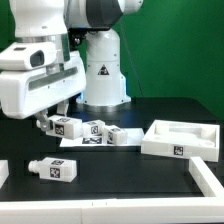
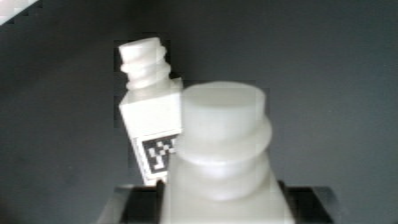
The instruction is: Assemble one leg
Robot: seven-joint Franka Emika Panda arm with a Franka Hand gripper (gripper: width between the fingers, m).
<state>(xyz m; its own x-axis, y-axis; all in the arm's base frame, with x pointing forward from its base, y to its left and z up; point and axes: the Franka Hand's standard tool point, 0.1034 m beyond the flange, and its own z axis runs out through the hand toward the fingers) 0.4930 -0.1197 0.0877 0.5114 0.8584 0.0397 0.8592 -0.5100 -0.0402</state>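
Note:
In the wrist view my gripper point(image 2: 226, 203) is shut on a white leg point(image 2: 224, 140). The dark fingers point(image 2: 150, 203) press its two sides, and its narrower end points to the top of the picture. A second leg point(image 2: 153, 100) with a black-and-white tag lies just beyond it on the dark table. In the exterior view the gripper point(image 1: 44, 122) is low over the table at the left end of a row of tagged legs point(image 1: 95, 130). Its fingertips show below the white hand. Another leg point(image 1: 52, 170) lies alone nearer the front.
The large flat white tray-like piece point(image 1: 180, 139) lies at the exterior view's right. White parts show at the front right point(image 1: 211, 180) and far left edge point(image 1: 3, 172). The robot's base point(image 1: 102, 70) stands behind the row.

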